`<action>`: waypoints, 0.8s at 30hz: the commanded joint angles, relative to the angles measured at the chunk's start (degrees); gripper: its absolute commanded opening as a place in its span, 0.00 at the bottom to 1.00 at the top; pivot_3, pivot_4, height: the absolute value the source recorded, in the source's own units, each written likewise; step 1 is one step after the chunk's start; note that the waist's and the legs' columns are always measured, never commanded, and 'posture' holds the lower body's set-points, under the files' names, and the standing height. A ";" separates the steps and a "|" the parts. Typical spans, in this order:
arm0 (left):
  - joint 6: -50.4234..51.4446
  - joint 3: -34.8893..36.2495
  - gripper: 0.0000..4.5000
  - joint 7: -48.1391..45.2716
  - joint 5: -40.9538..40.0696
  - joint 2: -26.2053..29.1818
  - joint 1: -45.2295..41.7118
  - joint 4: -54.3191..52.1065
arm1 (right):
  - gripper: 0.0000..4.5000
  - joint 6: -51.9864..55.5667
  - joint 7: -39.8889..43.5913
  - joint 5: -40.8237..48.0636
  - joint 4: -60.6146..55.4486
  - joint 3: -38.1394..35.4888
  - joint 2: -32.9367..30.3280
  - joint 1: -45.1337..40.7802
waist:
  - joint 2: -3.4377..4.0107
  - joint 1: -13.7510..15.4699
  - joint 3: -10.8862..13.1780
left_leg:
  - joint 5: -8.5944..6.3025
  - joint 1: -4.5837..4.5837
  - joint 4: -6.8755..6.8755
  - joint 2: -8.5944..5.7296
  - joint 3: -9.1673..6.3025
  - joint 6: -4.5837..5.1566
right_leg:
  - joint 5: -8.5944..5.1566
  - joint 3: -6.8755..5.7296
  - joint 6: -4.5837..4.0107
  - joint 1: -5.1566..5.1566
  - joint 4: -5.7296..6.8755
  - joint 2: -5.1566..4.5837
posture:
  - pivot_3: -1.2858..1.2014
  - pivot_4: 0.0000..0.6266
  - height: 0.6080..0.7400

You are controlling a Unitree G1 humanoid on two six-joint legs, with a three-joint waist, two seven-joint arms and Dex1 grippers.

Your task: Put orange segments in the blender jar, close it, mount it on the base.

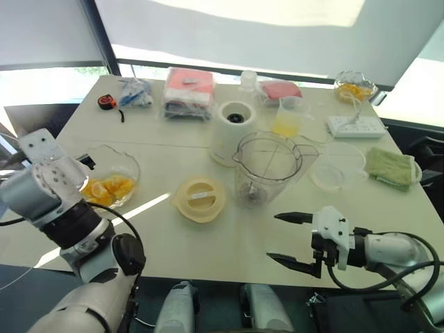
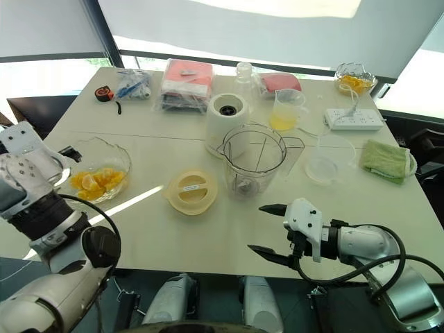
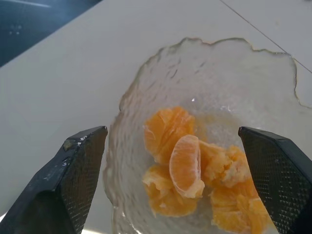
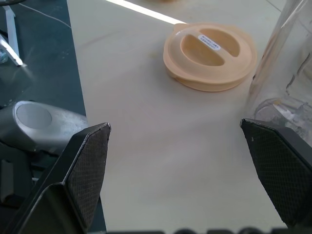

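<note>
Several orange segments (image 3: 185,165) lie in a wavy-rimmed glass bowl (image 1: 128,161) at the table's left. My left gripper (image 3: 170,130) hangs open just above them, one finger on each side of the pile. The clear blender jar (image 1: 267,166) stands upright and uncovered at the table's middle, with no fruit in it. Its pale yellow lid (image 1: 200,199) lies flat to its left. Behind the jar stands the white base (image 1: 232,128) with its dark socket up. My right gripper (image 1: 272,236) is open and holds nothing, near the front edge below the jar.
A measuring cup of yellow juice (image 1: 286,119), a white power strip (image 1: 355,125), a green cloth (image 1: 390,166) and a shallow clear dish (image 1: 338,166) sit to the right. Wrapped packets (image 1: 189,90), a tape measure (image 1: 106,102) and a second fruit bowl (image 1: 355,87) line the back.
</note>
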 commanded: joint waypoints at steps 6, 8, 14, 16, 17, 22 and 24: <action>0.09 1.62 1.00 -2.38 2.56 0.33 -3.39 7.86 | 1.00 -0.94 -0.45 -0.22 -3.32 -1.91 -0.54 2.41 | -0.02 -0.35 0.01 | 0.00 0.00 -0.03 0.00 -0.03 0.00 | 0.11 0.00 0.23 -0.03 0.02 0.01 | 0.52 0.24 1.00; -1.51 1.68 1.00 -2.89 2.69 0.74 -3.58 10.62 | 1.00 -1.05 -0.73 -0.47 -3.62 -1.96 -0.45 2.95 | -0.02 -0.34 0.01 | 0.00 0.01 -0.03 0.00 -0.03 0.00 | 0.11 0.00 0.23 -0.03 0.04 0.03 | 0.52 0.24 1.00; -9.68 -1.11 1.00 -5.12 1.39 1.21 -4.44 19.18 | 1.00 -0.21 -2.99 -1.05 -4.73 -0.65 0.52 2.63 | -0.02 -0.19 0.01 | 0.01 0.01 -0.03 0.00 -0.03 -0.01 | 0.12 0.00 0.22 -0.03 0.05 0.01 | 0.52 0.24 1.00; -11.40 -0.93 1.00 -4.88 1.41 0.82 -5.18 21.19 | 1.00 0.15 -3.82 -1.28 -5.34 0.09 0.81 2.49 | -0.03 -0.12 0.01 | 0.01 0.00 -0.03 -0.01 -0.04 -0.02 | 0.12 0.00 0.23 -0.03 0.04 0.00 | 0.52 0.24 1.00; -12.03 -0.76 1.00 -4.79 1.29 0.66 -5.52 22.03 | 1.00 0.31 -4.14 -1.32 -5.55 0.35 0.91 2.42 | -0.03 -0.11 0.01 | 0.01 -0.01 -0.03 -0.01 -0.04 -0.02 | 0.12 0.00 0.23 -0.03 0.03 -0.01 | 0.52 0.24 1.00; -13.80 -0.49 1.00 -4.46 0.49 -0.27 -6.21 24.35 | 1.00 0.57 -5.08 -1.63 -6.22 0.80 0.97 2.78 | -0.03 -0.18 0.01 | 0.01 -0.01 -0.03 -0.02 -0.03 -0.02 | 0.13 0.00 0.24 -0.03 0.03 -0.04 | 0.52 0.24 1.00; -14.52 -0.15 1.00 -4.11 0.11 -0.69 -6.29 25.34 | 1.00 0.60 -5.29 -1.65 -6.30 0.80 0.91 2.84 | -0.03 -0.24 0.01 | 0.01 -0.01 -0.03 -0.02 -0.03 -0.02 | 0.13 0.00 0.25 -0.03 0.03 -0.04 | 0.52 0.24 1.00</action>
